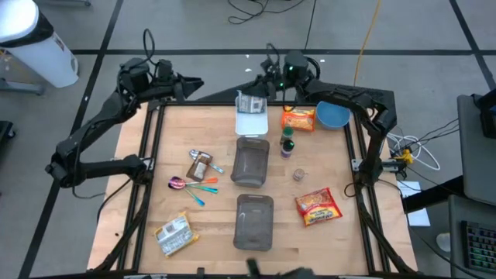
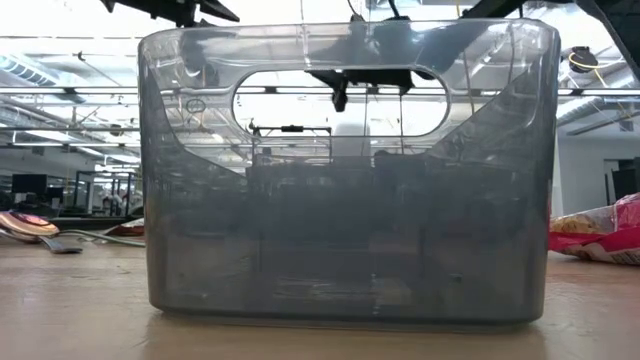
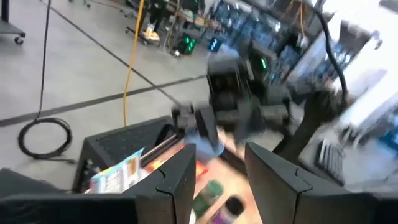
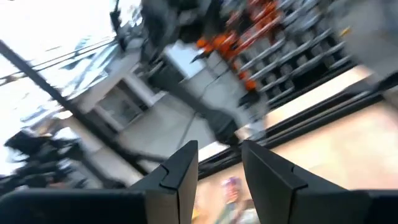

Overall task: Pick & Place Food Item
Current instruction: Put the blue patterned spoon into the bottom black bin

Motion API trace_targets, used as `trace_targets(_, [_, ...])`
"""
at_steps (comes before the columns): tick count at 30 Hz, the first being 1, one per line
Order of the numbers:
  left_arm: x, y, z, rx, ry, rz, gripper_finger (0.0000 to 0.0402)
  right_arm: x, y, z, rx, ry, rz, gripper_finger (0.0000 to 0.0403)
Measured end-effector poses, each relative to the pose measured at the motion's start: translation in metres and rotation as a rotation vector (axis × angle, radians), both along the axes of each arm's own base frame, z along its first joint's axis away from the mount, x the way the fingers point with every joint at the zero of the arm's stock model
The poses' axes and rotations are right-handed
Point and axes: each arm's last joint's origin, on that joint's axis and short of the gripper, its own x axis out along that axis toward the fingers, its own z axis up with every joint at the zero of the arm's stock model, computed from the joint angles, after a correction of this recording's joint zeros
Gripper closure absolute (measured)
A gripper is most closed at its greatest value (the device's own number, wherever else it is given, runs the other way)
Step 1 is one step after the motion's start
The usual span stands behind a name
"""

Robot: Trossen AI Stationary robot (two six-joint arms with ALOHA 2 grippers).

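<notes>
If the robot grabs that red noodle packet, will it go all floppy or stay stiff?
Probably floppy: the red packet looks like a thin, crinkled wrapper lying flat on the table. It likely crackles and bends at the edges when squeezed. It seems light for its size, and being flat, it should not roll.

A wooden table is seen from above, with a dark arm on each side. The left gripper is held at the far left corner; the right gripper is held over the far edge, just beside a white tray on which a small packet is laid. Two grey containers are lined up down the middle. An orange packet and a blue bowl are placed to the right, with a small bottle near them. A red packet, cutlery and a pale packet are spread nearer the front.
</notes>
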Motion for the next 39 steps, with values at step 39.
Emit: trace_targets(39, [-0.043,-0.106,-0.175,-0.525,0.265,0.001,0.0256,0.042,0.149,-0.033,0.245,-0.262,0.116,0.0291])
